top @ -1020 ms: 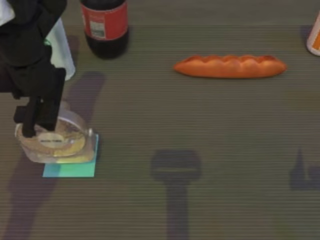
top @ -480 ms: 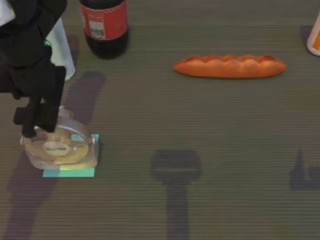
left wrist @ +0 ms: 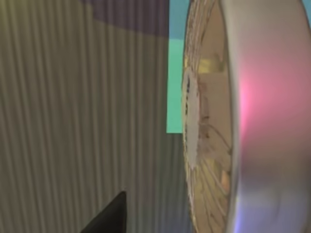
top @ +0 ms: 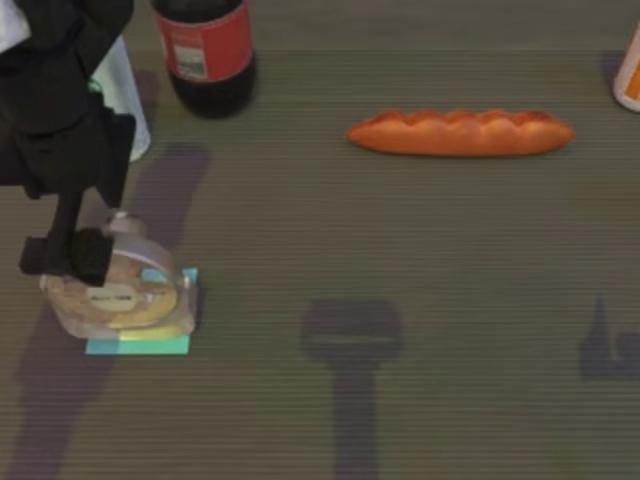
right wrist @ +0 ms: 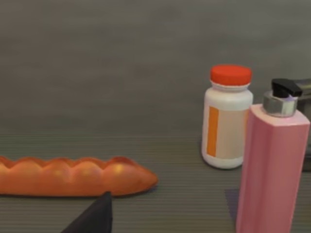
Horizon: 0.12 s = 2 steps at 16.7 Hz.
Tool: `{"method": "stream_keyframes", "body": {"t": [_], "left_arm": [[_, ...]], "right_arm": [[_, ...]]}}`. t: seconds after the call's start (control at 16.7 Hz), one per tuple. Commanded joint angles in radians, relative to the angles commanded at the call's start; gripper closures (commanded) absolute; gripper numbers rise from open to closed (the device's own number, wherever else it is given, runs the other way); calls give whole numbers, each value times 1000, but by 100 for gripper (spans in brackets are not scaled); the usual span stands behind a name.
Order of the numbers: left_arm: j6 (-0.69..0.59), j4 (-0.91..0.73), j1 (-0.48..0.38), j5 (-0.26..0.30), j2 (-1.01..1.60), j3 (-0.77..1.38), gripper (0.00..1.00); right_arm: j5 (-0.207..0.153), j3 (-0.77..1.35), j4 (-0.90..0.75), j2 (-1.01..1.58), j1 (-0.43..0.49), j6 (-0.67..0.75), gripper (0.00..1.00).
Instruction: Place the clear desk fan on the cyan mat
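The clear desk fan (top: 120, 300) stands upright on the cyan mat (top: 140, 345) at the table's left, covering most of it. My left gripper (top: 68, 258) hangs over the fan's left rear rim, open. In the left wrist view the fan's yellowish blades (left wrist: 209, 121) and silvery rim stand close by, with a strip of mat (left wrist: 175, 87) beyond. One dark fingertip (left wrist: 112, 213) stands apart from the fan's face; the other is hidden behind the rim. My right arm is parked outside the top view; one fingertip (right wrist: 97, 216) shows, holding nothing.
A cola bottle (top: 208, 55) and a white container (top: 125, 95) stand behind the fan. A baguette (top: 460, 132) lies at the back middle. At the far right stand a white orange-capped bottle (right wrist: 226, 119) and a pink dispenser bottle (right wrist: 272, 170).
The fan has come down from a tilted hold to rest on the mat. The left gripper has spread its fingers off it and shifted slightly left.
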Motion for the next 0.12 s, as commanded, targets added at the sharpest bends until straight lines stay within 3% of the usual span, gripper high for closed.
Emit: {"method": "stream_keyframes", "body": {"t": [0.12], "left_arm": [[0,0,0,0,0,0,0]], "right_arm": [[0,0,0,0,0,0,0]]}}
